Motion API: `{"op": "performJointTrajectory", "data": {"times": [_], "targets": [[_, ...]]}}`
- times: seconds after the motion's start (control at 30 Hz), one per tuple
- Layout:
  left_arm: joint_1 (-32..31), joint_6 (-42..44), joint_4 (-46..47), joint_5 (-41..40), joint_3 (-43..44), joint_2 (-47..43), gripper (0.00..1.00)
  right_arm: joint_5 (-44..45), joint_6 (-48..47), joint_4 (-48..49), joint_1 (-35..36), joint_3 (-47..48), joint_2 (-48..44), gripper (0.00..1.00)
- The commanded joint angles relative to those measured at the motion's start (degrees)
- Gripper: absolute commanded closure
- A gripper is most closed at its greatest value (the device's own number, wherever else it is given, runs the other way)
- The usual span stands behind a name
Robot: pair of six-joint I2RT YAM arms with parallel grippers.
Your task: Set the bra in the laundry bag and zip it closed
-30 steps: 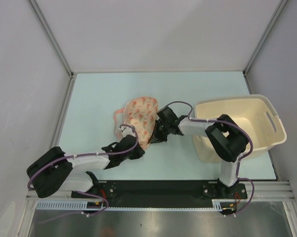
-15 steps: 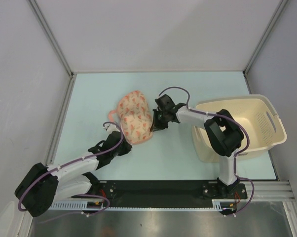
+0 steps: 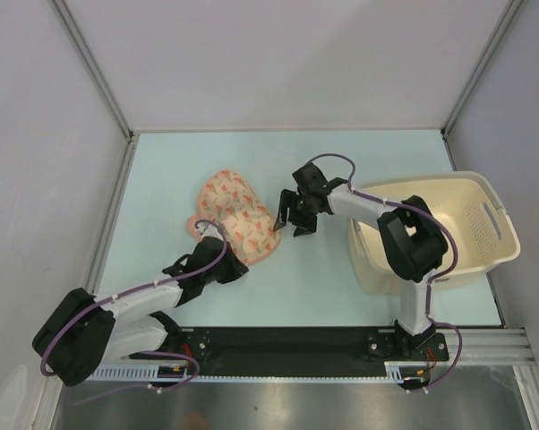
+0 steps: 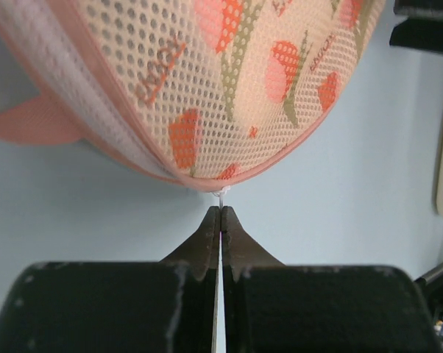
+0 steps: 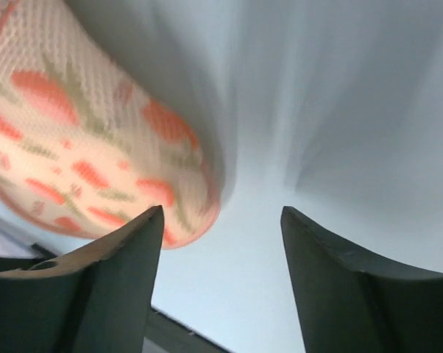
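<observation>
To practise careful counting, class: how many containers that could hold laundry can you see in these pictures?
2. A peach-pink patterned mesh pouch lies left of centre; a cream plastic basket stands at the far right. No other container shows, though the arms could hide something small.

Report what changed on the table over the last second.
The laundry bag slid left across the table. The right gripper, which was closed against the bag's right edge, opened and now stands just clear of it. The left gripper followed the bag left as its arm drew back. Unchanged: the left gripper stays shut at the bag's near edge, and the basket sits at the right.
</observation>
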Motion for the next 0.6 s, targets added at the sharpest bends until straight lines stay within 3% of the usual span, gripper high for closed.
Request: {"op": "performJointTrajectory", "data": {"times": [0.0,0.17,0.3,0.37,0.4,0.43,0.5,0.57], "targets": [[0.25,-0.93,4.36,5.73,4.01,2.36,1.00,-4.89,9.86,5.49,1.78,-6.07,-8.45,0.28],[0.25,-2.87,5.59,6.88,5.07,3.07,1.00,-9.55,18.39,18.83,4.32,-14.95,-8.29,0.27],[0.08,-2.87,5.50,7.75,5.16,2.63,1.00,-11.23,23.50,25.72,4.68,-17.34,-5.92,0.31],[-0.01,-2.78,5.24,7.49,4.89,1.93,1.00,-10.79,22.36,24.68,4.59,-15.85,-5.04,0.44],[-0.01,-2.70,4.11,7.14,4.63,1.66,1.00,-10.36,21.31,24.15,3.98,-15.49,-4.60,0.59],[-0.01,-2.52,2.70,5.14,4.63,1.40,1.00,-10.00,20.78,22.58,3.54,-15.23,-4.59,0.68],[0.34,-3.22,-5.78,2.32,5.50,1.14,1.00,-8.34,19.20,20.20,2.14,-14.35,-4.85,0.85],[2.18,-3.40,-8.90,0.48,5.16,0.96,1.00,-7.37,15.95,17.04,0.99,-13.56,-4.94,0.94]]}}
